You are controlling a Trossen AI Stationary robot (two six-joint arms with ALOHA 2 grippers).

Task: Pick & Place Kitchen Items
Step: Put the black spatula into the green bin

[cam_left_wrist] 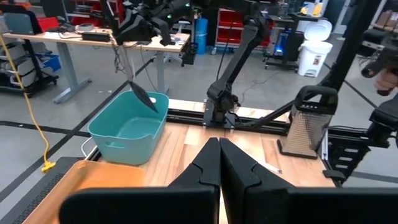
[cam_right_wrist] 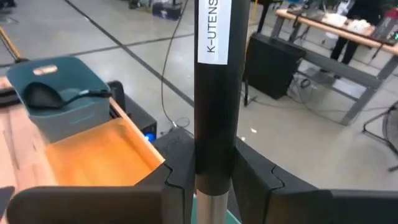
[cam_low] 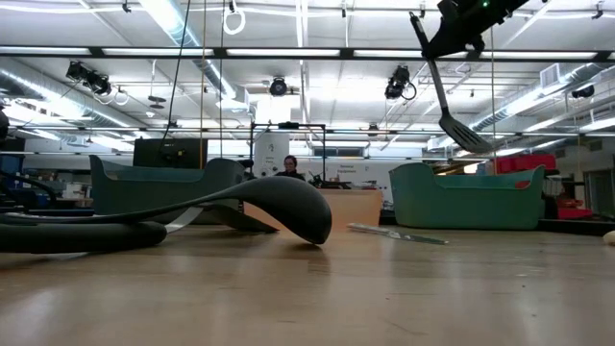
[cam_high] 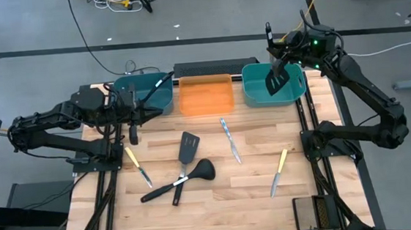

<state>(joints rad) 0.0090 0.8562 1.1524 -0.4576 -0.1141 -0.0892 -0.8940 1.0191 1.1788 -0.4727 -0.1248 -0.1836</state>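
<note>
Held spatula (cam_high: 276, 81): black, slotted, hung head-down above the right teal bin.
Ladle (cam_high: 148, 92): in the left bin.
On the wood: spatula (cam_high: 186, 152), ladle (cam_high: 195, 173), three knives.

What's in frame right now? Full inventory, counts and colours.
Spatulas: 2, black; one on the table centre, one held above the right teal bin.
Ladles: 2, black; one on the table, one inside the left teal bin.
Knives: 3, silver blades; yellow-handled left, yellow-handled right, plain centre.
Teal bins: 2; left and right at the far edge.
Orange bin: 1, between them.
Grater: 1, metal, table corner.
Left gripper: shut, empty, beside left bin.
Right gripper: gripping the spatula handle.
</note>
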